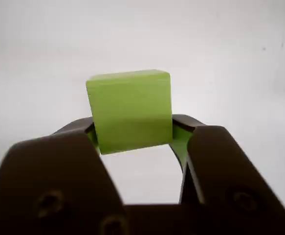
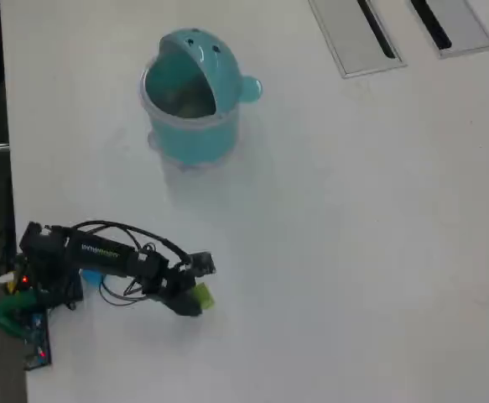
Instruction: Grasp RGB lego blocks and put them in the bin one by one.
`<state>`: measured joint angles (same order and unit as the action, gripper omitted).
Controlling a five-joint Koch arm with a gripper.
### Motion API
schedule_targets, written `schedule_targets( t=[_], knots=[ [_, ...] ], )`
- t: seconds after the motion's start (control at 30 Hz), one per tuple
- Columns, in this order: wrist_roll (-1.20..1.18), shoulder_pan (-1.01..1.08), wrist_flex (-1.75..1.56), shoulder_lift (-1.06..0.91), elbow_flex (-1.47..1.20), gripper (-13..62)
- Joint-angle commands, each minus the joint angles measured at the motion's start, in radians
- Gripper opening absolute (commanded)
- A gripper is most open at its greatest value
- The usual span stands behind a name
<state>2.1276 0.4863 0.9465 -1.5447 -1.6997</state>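
Gripper [image 1: 135, 142] was clamped on yellow-green block [image 1: 130, 110], held only by its lower edge, well apart from bin [image 2: 192, 138]; judged it could slip out during transfer

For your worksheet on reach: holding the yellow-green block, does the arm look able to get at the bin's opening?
Probably yes: bare table lies between the gripper with its yellow-green block and the bin, whose opening shows uncovered.
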Motion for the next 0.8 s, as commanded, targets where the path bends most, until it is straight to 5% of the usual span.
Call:
schedule_targets(
  t=[0.0,0.77],
  knots=[
    [-0.054,-0.038,0.006,-0.078,0.104,15.1],
    [-0.448,-0.601,-0.106,-0.316,0.144,14.9]
  ],
)
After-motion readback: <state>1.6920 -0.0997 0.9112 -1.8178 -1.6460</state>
